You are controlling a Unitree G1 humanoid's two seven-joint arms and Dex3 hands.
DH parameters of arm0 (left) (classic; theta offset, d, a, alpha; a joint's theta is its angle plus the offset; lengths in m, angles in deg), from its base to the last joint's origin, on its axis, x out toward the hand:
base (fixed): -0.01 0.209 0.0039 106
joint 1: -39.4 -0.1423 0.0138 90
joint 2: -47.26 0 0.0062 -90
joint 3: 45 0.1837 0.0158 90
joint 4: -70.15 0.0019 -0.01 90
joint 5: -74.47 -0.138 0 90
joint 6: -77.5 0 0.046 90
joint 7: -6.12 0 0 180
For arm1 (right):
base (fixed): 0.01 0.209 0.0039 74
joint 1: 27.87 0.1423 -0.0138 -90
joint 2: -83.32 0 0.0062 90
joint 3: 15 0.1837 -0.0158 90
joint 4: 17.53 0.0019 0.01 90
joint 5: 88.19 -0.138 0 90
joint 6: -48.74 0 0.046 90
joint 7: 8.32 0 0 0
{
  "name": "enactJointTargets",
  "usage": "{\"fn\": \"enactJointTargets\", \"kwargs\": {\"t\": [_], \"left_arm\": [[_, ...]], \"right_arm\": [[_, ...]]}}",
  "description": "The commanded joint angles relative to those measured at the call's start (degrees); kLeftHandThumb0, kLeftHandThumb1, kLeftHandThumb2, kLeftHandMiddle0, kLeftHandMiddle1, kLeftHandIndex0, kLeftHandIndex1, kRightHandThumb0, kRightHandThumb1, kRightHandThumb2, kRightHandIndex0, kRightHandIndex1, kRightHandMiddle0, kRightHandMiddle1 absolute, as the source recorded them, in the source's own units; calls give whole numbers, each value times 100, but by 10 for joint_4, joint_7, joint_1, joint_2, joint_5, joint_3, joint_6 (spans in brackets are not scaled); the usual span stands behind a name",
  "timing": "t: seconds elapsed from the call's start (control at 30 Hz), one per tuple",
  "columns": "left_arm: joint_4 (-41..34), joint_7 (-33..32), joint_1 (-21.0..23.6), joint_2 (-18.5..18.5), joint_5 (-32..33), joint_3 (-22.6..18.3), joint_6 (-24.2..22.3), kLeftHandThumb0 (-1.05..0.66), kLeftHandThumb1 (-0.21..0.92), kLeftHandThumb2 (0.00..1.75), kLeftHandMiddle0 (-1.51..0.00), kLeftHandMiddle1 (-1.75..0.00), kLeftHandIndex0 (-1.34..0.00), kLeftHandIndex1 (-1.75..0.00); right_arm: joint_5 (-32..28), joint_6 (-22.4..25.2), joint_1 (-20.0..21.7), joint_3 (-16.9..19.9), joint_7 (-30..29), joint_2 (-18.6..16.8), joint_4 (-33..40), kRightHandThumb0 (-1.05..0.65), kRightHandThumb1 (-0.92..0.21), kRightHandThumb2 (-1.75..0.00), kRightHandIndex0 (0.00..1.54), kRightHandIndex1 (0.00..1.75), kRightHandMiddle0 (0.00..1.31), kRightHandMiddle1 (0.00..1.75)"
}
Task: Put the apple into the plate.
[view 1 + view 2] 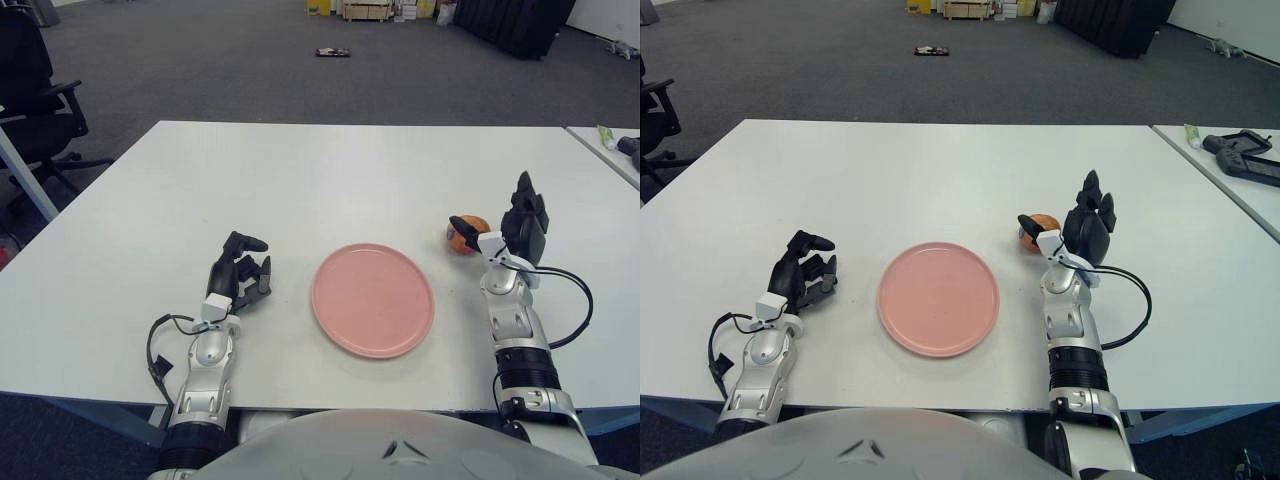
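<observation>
Counter (330, 170), white: pink plate (373, 299) near front edge; apple (466, 235) toward right edge, right robot hand (497, 226) open beside it; left robot hand (238, 276) curled, left of plate.

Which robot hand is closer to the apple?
The right hand is closer, right beside the apple with its thumb reaching over it. The left hand is far off, on the other side of the pink plate.

A white table (300, 190) carries a pink plate (373, 299) near its front edge and an apple (468, 236) to the plate's right.
</observation>
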Motion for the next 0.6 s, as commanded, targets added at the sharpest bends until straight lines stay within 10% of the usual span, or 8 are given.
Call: {"fn": "enactJointTargets", "kwargs": {"t": [0.0,0.57], "left_arm": [[4,5,1,-3,4,-3,1,-39,63,92,-85,-175,-37,-175],[-4,1,-3,-4,4,-3,-6,-39,65,91,-89,-175,-36,-175]], "right_arm": [[-6,26,22,-18,32,18,-8,-88,-51,-46,0,0,0,0],[-25,112,43,-76,108,39,-84,-94,-61,-39,0,0,0,0]]}}
